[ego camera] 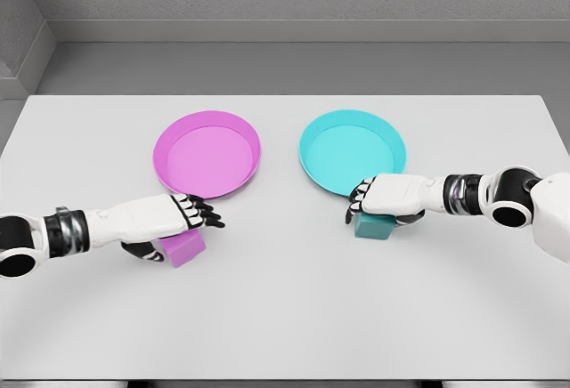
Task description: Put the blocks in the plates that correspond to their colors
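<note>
Two grasps underway, both shaky: left hand (183, 214) over pink block (185, 247) near pink plate (207, 152), right hand (387, 197) over teal block (374, 225) beside teal plate (352, 150), finger closure hidden, blocks on worktop (285, 317), liable to slip if pinched off-centre.

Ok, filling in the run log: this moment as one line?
left hand over pink block | right hand over teal block | pink plate, teal plate empty | grasps unclear
</note>
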### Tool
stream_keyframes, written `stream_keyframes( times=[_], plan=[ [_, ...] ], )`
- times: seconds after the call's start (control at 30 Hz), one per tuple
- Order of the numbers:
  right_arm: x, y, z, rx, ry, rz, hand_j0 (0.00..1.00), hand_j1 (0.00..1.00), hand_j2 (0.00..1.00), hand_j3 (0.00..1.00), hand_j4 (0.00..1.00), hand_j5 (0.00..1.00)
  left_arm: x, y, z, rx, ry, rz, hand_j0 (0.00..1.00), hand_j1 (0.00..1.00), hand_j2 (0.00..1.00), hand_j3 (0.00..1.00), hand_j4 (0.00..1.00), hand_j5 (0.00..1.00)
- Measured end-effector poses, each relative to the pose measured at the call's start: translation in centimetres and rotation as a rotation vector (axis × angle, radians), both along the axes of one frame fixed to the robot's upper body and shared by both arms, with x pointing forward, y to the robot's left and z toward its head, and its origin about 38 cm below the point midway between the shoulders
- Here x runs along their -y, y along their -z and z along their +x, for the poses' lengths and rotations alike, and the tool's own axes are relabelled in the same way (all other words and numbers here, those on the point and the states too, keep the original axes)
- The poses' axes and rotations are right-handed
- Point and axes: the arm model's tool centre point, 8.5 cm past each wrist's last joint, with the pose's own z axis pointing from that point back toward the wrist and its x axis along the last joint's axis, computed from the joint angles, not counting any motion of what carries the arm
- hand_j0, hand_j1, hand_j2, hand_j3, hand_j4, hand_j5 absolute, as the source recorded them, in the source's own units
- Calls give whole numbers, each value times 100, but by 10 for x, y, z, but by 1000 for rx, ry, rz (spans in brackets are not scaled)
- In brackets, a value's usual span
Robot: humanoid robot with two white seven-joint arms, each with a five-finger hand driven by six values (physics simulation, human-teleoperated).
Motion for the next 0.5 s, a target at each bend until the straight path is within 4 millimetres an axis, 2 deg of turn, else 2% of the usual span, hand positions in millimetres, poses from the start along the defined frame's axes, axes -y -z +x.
stream_keyframes(
  times=[0.07, 0.37, 0.5],
  plan=[
    [0, -1, 1, 3, 0, 1, 64, 64, 64, 64, 64, 64, 3, -3, 4, 10, 5, -1, 100, 100, 100, 100, 100, 100],
    [-7, -16, 1, 26, -28, 6, 60, 60, 60, 60, 60, 60, 2, 8, 1, -20, 3, 11, 100, 100, 100, 100, 100, 100],
    [-7, -29, 7, 55, -29, 16, 61, 61, 61, 61, 61, 61, 4, 12, -1, -32, 9, 16, 100, 100, 100, 100, 100, 100]
  ],
)
